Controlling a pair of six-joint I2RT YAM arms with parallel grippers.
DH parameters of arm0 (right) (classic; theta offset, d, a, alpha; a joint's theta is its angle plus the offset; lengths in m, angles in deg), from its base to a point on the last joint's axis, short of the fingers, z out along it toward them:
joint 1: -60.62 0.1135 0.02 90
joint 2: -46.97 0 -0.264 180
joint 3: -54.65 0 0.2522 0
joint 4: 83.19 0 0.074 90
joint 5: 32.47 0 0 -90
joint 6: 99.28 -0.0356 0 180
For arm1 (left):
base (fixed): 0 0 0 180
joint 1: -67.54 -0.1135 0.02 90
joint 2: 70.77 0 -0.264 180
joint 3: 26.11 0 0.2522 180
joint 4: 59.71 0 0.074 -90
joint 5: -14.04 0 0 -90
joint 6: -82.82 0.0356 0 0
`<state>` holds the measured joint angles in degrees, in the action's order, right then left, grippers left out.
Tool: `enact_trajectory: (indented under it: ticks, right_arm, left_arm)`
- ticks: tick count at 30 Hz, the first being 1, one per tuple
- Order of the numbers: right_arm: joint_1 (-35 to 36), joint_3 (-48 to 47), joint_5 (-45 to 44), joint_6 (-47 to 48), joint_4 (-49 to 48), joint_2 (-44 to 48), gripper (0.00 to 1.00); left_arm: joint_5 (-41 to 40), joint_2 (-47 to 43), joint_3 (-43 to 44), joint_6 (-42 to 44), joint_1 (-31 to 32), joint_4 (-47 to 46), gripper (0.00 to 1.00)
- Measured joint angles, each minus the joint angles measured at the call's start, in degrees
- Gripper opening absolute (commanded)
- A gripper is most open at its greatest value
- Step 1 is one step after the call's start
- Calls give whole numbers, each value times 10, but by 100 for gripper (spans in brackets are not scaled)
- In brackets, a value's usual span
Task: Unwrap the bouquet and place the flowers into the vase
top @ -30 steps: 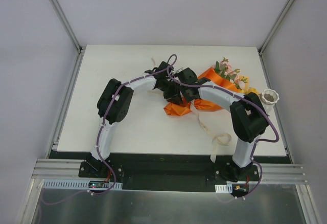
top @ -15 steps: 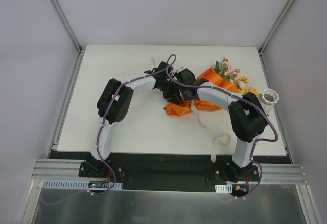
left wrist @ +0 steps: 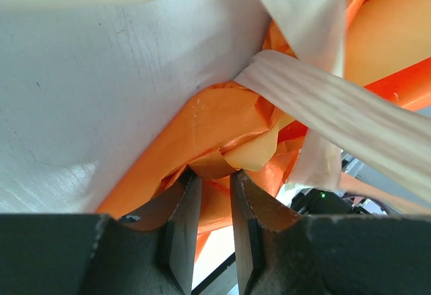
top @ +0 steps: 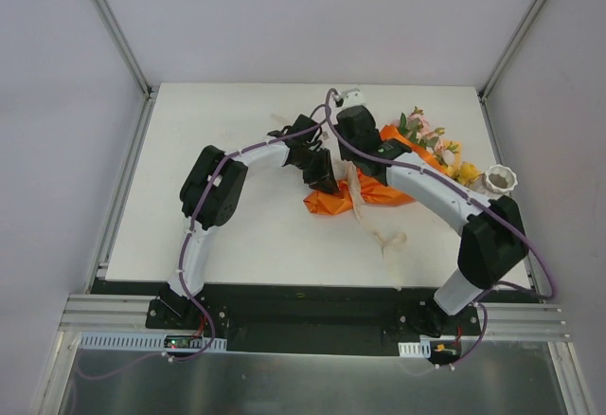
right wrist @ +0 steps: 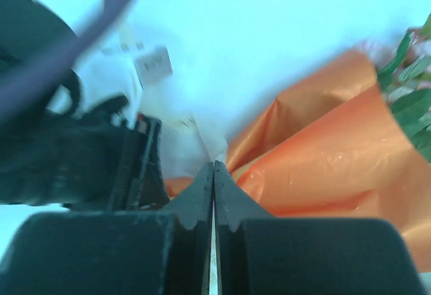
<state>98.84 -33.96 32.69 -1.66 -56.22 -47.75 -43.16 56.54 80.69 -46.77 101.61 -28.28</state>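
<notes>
Tag (right wrist: 153, 64), print blurred, near bouquet (right wrist: 323, 153) ribbon (left wrist: 337, 106).

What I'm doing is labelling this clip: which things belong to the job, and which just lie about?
Job: orange paper-wrapped bouquet; yellow and pink roses; small white scalloped vase; cream ribbon.
Just there: white tabletop; grey metal frame post.

White tabletop (top: 246, 235) inside plain grey walls (top: 57, 102). 2 aluminium posts (top: 112, 27) slant up from the back corners. Black strip (top: 303, 294), silver rail (top: 104, 318) and shiny metal sheet (top: 303, 382) at near edge.
</notes>
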Motion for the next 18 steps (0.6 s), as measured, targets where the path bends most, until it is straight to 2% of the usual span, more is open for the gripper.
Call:
enact_trajectory:
  ticks: [8, 18]
  right_arm:
    - [-12, -80, 6, -22, 6, 95, 1]
    - [-31, -364, 41, -10, 37, 138, 0]
  left_arm:
    - [1, 1, 0, 0, 0, -1, 24]
    - [11, 5, 0, -3, 0, -9, 24]
